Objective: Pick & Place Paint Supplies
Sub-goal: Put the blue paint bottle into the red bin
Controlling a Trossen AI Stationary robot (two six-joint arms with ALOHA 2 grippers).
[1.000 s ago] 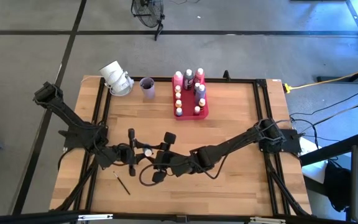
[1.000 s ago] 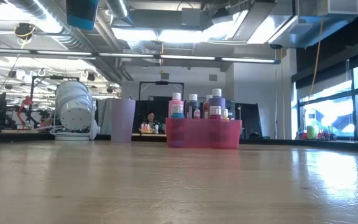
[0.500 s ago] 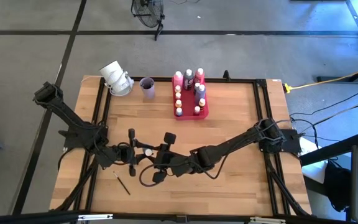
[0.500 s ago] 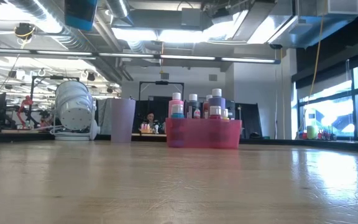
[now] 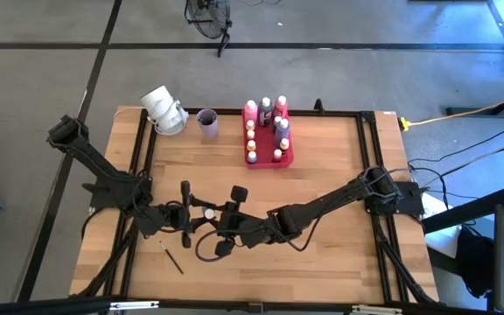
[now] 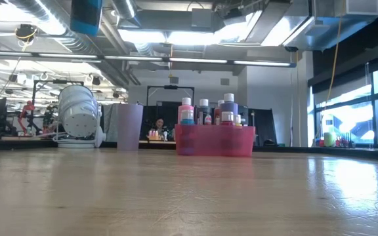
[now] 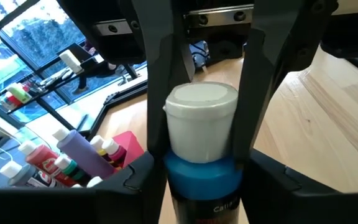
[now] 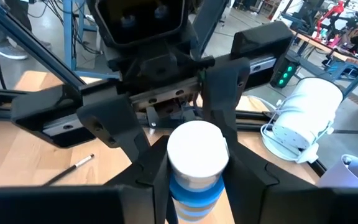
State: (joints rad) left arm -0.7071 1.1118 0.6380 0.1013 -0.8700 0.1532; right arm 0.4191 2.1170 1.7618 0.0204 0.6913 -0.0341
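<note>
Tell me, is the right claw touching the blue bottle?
Touching. The right wrist view shows the right claw with both fingers pressed against the blue bottle.

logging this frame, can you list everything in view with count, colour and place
blue paint bottle: one, white cap, between both grippers at the table's front left
tray: one, pink-red, back centre
paint bottles in tray: about ten, mixed colours, standing upright
cup: one, lilac, left of the tray
white lamp-like device: one, back left corner
paintbrush: one, dark, front left on the wood
table: one, pale wood
left gripper: dark, fingers either side of the bottle's cap
right gripper: dark, closed on the same bottle
</note>
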